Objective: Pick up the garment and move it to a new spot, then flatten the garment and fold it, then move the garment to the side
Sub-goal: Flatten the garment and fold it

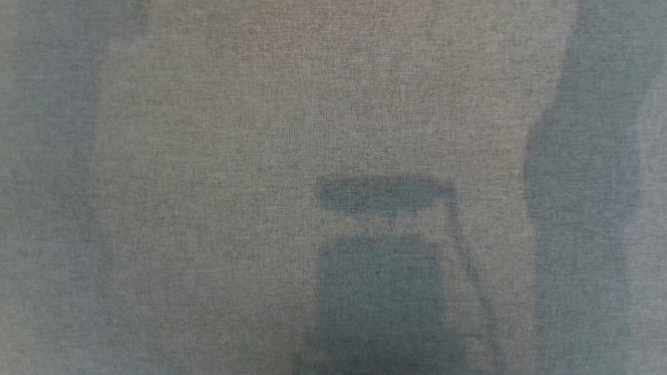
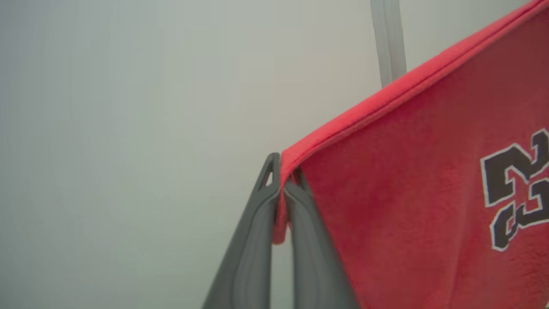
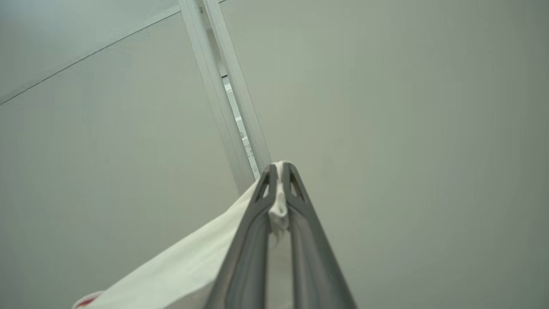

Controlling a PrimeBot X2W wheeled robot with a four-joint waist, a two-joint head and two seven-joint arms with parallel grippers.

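Outward from the grip: left gripper clamped on red hem corner of garment; right gripper pinching a white edge, likely the same cloth. Held aloft, hem crossing before pale post. Probably soft, light, limp; best taken at corners. Black, white-outlined lettering below-right of post, cropped, unreadable.

You have a pale wall and a white post behind.
The post slants across the wall in your right wrist view; a thin seam meets it near the top.
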